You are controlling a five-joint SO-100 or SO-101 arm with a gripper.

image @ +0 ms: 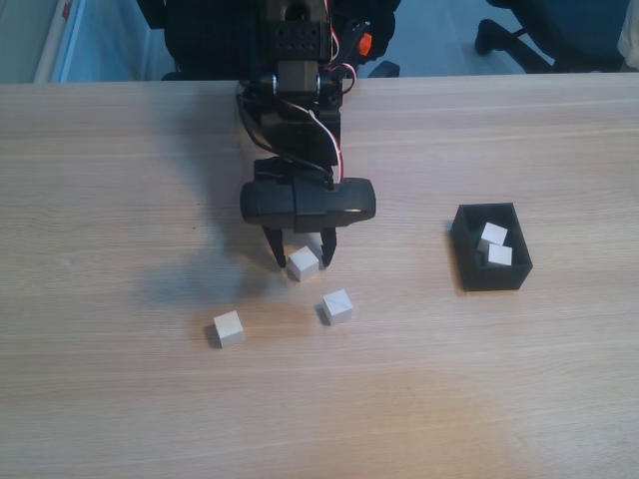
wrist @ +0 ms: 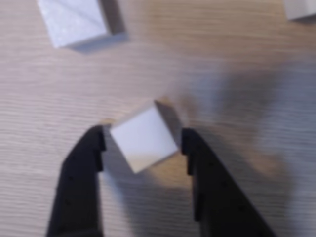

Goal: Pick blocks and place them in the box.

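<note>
Blocks are what we are working on, and the one we are reaching for (image: 304,264) is sitting on the wooden table (image: 120,200) between the fingers of our gripper (image: 301,261), turned cornerwise so that its edges, not its flat faces, are meeting the fingers (wrist: 81,163); we judge this twist is why the grip may need care, since flat pads on a cube's corners can make it swivel. In the wrist view the block (wrist: 143,138) is showing a plain pale top with crisp edges, and our jaws are standing apart on either side of it, close but not visibly pressing, so we are not yet holding it. Two more loose cubes are lying nearby on the table: one (image: 336,305) just in front of the gripper and another (image: 229,328) further to the left in the fixed view, both matte, cream-white and sharp-cornered. Well apart to the right, the box (image: 467,249) is waiting, a small black thin-walled tray, open on top, already holding two cubes (image: 493,236) side by side. The tabletop is looking smooth, with a light straight grain, which should let a nudged block slide easily.
</note>
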